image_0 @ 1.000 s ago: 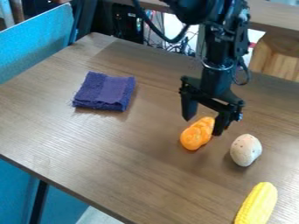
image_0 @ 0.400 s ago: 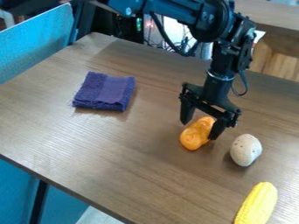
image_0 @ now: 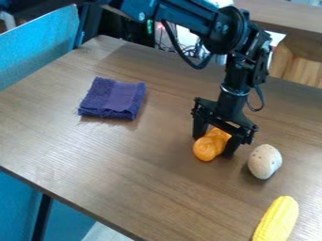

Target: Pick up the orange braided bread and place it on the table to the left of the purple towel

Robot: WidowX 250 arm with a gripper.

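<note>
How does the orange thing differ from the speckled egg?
The orange thing is lumpy; the speckled egg is a pale, even oval. The orange thing sits between the fingers of the gripper, while the speckled egg lies outside them. Both rest on the table.

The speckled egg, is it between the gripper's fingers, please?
No, the speckled egg lies outside the gripper, which straddles the orange object.
</note>
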